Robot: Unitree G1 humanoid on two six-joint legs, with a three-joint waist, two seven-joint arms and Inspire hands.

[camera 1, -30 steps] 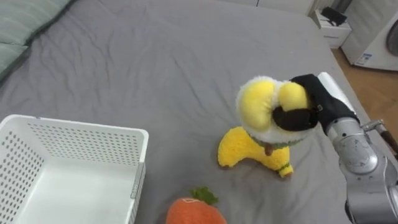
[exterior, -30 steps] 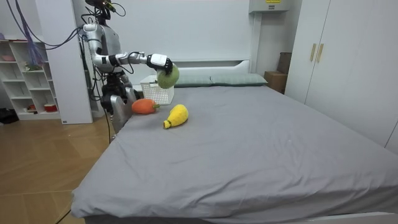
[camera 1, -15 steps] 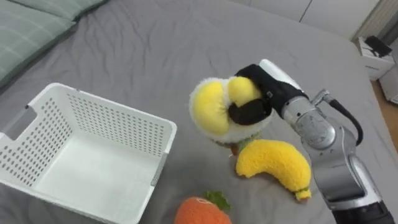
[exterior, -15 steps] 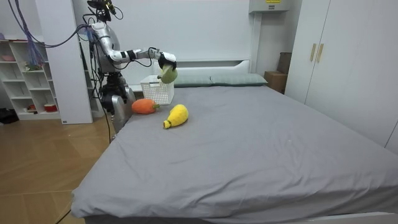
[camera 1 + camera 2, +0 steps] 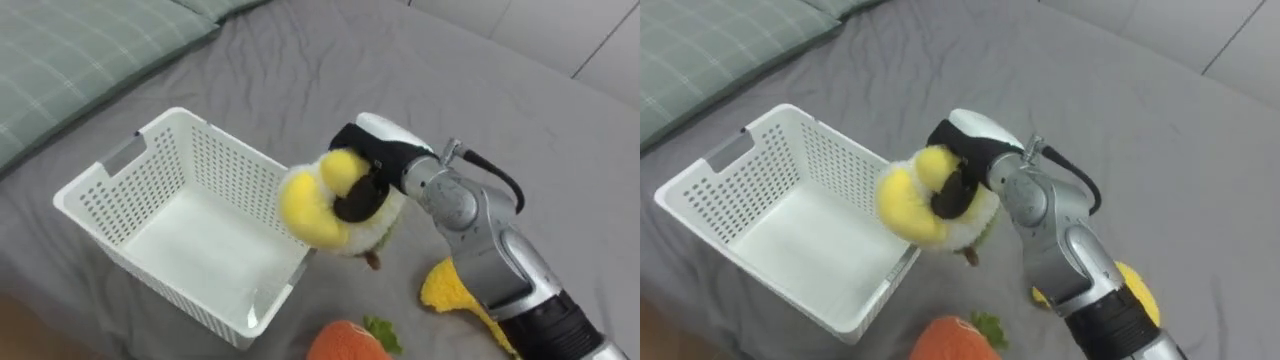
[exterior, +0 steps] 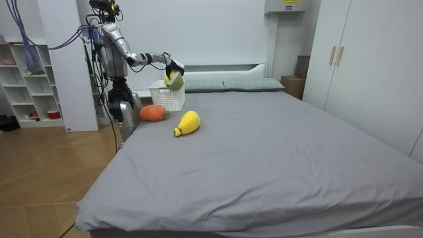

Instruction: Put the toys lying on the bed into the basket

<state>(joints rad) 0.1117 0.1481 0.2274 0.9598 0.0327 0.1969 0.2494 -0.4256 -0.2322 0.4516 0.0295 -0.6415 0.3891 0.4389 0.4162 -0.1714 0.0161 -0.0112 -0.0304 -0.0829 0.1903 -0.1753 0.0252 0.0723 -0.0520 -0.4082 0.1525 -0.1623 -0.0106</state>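
Note:
My right hand point(image 5: 372, 176) point(image 5: 958, 172) is shut on a round yellow and white plush toy point(image 5: 325, 205) point(image 5: 915, 200) point(image 6: 174, 80), held in the air just over the right rim of the white perforated basket point(image 5: 150, 215) point(image 5: 760, 210) point(image 6: 165, 96). The basket sits on the grey bed point(image 5: 470, 90) and has nothing in it. A yellow banana plush point(image 5: 445, 288) point(image 5: 1138, 290) point(image 6: 188, 123) lies on the bed under my right forearm. An orange carrot plush point(image 5: 345, 342) point(image 5: 950, 340) point(image 6: 153, 113) with green leaves lies at the lower edge.
A green checked pillow point(image 5: 80, 60) lies at the bed's head, to the left of the basket. In the room view I stand at the bed's corner, with a white shelf point(image 6: 30, 86) behind me and a wardrobe point(image 6: 370, 59) at the room view's right.
My right arm has swung left with the plush toy, from above the banana plush to the basket's right rim. The eye views have shifted left with my turn.

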